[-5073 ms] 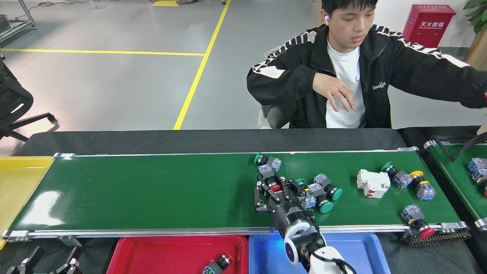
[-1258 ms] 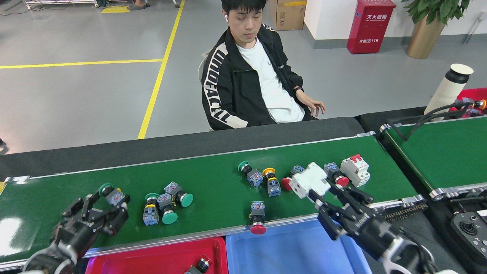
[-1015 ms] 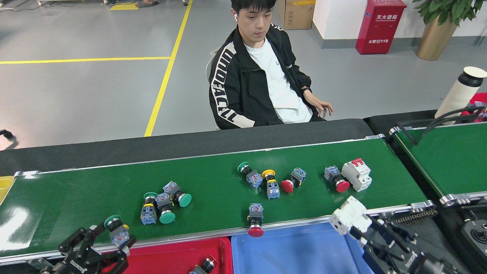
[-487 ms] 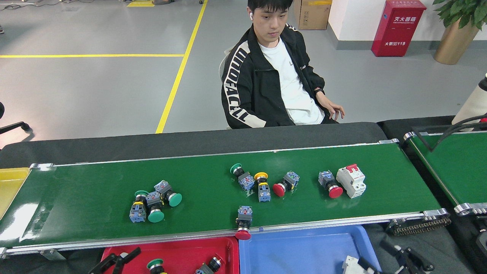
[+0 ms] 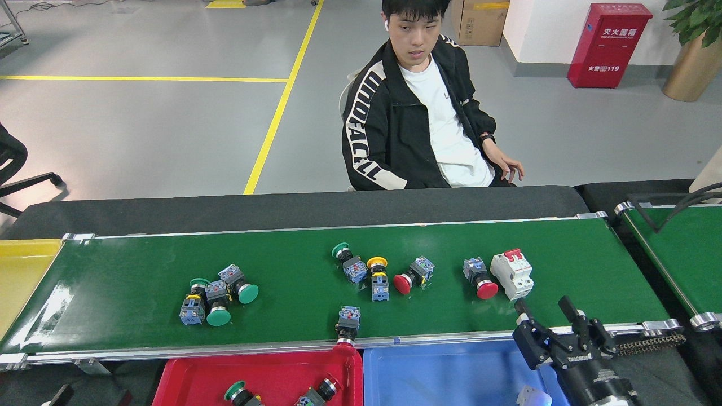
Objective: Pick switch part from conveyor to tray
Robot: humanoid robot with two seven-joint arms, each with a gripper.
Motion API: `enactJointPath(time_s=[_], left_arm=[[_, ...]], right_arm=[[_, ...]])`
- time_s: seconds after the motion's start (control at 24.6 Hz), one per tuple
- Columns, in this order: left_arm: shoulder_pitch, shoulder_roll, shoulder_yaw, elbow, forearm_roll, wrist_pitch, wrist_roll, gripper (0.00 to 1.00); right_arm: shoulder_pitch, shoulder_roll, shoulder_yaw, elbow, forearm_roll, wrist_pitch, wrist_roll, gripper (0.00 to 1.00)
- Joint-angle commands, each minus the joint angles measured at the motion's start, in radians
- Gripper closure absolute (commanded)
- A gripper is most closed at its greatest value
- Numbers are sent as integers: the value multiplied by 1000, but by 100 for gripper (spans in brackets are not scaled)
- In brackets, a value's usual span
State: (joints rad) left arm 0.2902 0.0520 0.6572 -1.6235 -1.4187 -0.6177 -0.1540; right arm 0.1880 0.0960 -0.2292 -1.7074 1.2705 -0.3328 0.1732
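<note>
While right end effector (image 5: 546,309) gapes empty | red-capped switch part (image 5: 345,332) lies cap-toward-trays across conveyor (image 5: 135,265)

Beyond my jaws and past the black worktop (image 5: 293,206) stretches a smooth grey floor (image 5: 141,129), marked with yellow lines (image 5: 271,132) that meet at a right angle. A person in a black jacket (image 5: 423,113) sits in a chair ahead and to the left of my right jaws. Further back and to the right of them stands a red cabinet (image 5: 609,45) with white lettering against a white wall (image 5: 547,28), a cardboard box (image 5: 479,22) beside it and a potted plant in a brass-coloured pot (image 5: 694,62). Far to the left of my jaws, the base of a black office chair (image 5: 22,180) shows. The light is even.
</note>
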Motion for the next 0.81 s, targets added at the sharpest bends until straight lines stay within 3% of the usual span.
enactJointPath(time_s=[0.0, 0.12, 0.24, 0.45, 0.61, 0.77], left_arm=[[-16, 9, 2, -12, 6, 32, -2, 0], [-72, 11, -5, -16, -2, 32, -7, 0], [-128, 15, -76, -9, -12, 39, -7, 0], [-226, 15, -183, 79, -101, 107, -4, 0], [-345, 40, -222, 234, -147, 144, 4, 0], [-454, 97, -223, 392, -155, 161, 11, 0]], right_arm=[[-7, 10, 34, -21, 15, 15, -12, 13], [-33, 14, 96, -17, 53, 74, -11, 13], [-101, 16, 252, 9, 106, 210, -8, 13], [-268, 10, 507, 175, 124, 477, -6, 11], [-378, 11, 550, 321, 122, 583, -4, 8], [-452, 21, 550, 416, 121, 597, -6, 8]])
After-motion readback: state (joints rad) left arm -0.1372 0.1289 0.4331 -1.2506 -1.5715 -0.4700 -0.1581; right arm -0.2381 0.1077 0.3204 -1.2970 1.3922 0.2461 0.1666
